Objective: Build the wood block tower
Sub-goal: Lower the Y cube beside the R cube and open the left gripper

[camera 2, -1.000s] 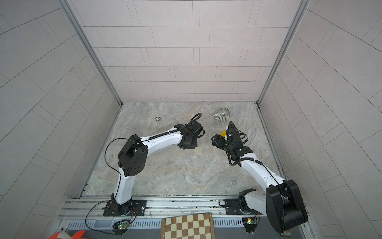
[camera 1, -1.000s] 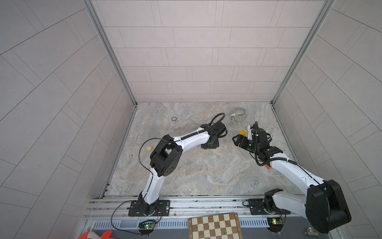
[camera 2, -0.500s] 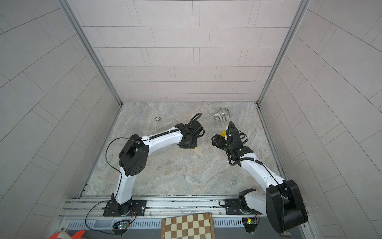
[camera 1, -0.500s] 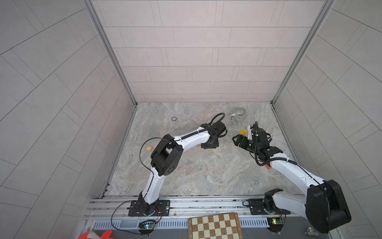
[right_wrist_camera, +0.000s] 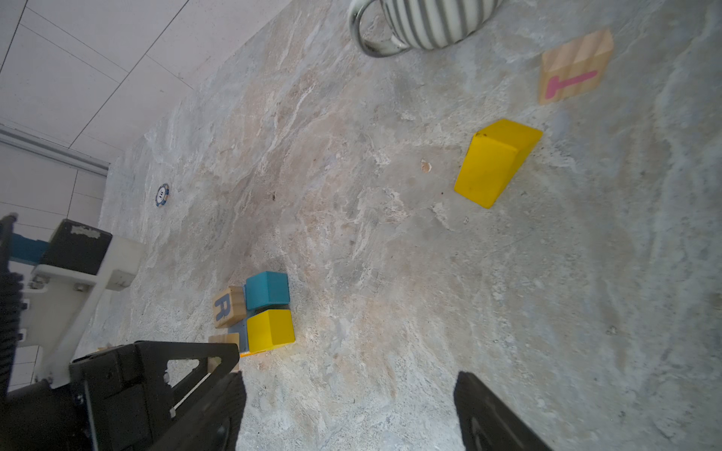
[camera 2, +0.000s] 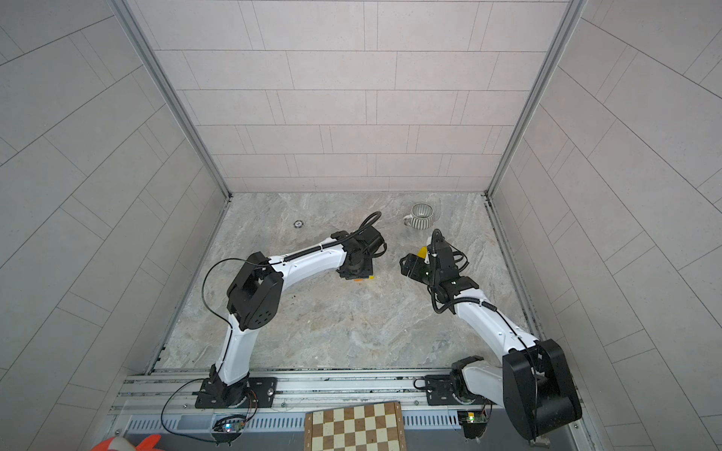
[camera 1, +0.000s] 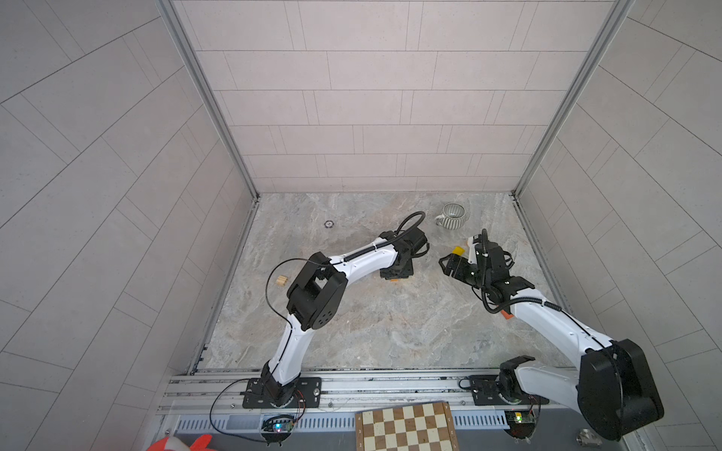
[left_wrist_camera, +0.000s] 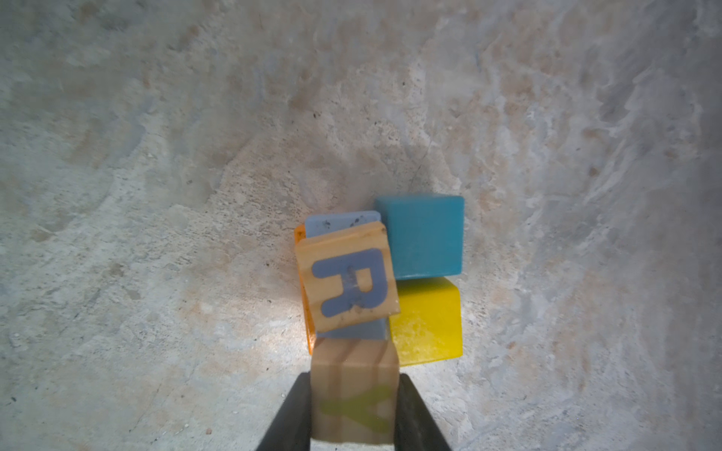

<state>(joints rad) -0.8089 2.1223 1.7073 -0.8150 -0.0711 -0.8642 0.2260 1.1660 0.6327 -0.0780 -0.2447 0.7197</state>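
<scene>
My left gripper (left_wrist_camera: 353, 386) is shut on a natural wood cube with a yellow-green Y (left_wrist_camera: 353, 398). It holds the cube at the tower (right_wrist_camera: 254, 316), a low cluster of blocks. There a lettered R cube (left_wrist_camera: 347, 285) lies on a pale blue slab (left_wrist_camera: 340, 224) over an orange piece (left_wrist_camera: 300, 234), beside a teal cube (left_wrist_camera: 426, 236) and a yellow cube (left_wrist_camera: 426, 320). In both top views the left gripper (camera 1: 394, 273) (camera 2: 353, 273) hides the cluster. My right gripper (right_wrist_camera: 351, 410) (camera 1: 449, 265) stands open and empty to its right. A yellow wedge block (right_wrist_camera: 496, 164) (camera 1: 458, 250) and a T cube (right_wrist_camera: 574, 68) lie loose.
A grey-striped mug (camera 1: 453, 214) (camera 2: 422, 214) stands at the back right. One natural block (camera 1: 281, 280) lies at the left edge and an orange block (camera 1: 506, 314) under my right arm. A small chip (camera 1: 328, 223) lies far back; a chessboard (camera 1: 406, 427) lies beyond the front rail.
</scene>
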